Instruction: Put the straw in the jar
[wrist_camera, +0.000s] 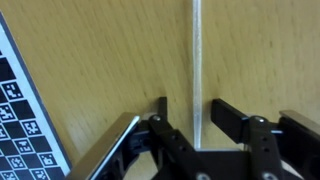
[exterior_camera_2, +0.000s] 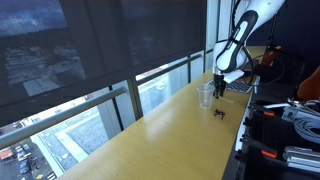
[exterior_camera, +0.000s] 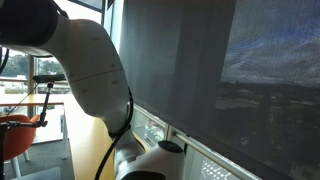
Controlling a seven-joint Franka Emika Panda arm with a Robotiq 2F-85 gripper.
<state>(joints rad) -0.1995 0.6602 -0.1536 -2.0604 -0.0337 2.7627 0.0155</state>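
Wood-grain counter (wrist_camera: 100, 60) fills the wrist view. Closest to the lens, the gripper (wrist_camera: 192, 112) stands with its two dark fingers (wrist_camera: 226, 118) part-way apart, one on each side of the straw (wrist_camera: 198, 60). The jaws are neither wide nor clamped. A strip of bare wood shows between the straw and the finger at the picture's left. The finger at the picture's right stands just beside the straw, and I cannot tell whether it touches.

The straw is a thin pale tube lying flat on the wood. Its long axis runs straight away from the gripper, in line with the gap between the fingers. It points up the picture until it leaves at the top edge, and its near end is hidden under the gripper's body. Off to the gripper's side, at the picture's left, a black-and-white checkered board (wrist_camera: 18, 112) lies on the counter, apart from the straw.

Farther out, in an exterior view, a small dark object (exterior_camera_2: 218, 112) sits on the counter nearer the camera than the gripper. A clear jar (exterior_camera_2: 204, 95) stands upright just beside the gripper, mouth up. The straw is too thin to make out there. The white arm (exterior_camera_2: 245, 30) rises above the gripper, and grey window shades (exterior_camera_2: 90, 50) run alongside the counter.
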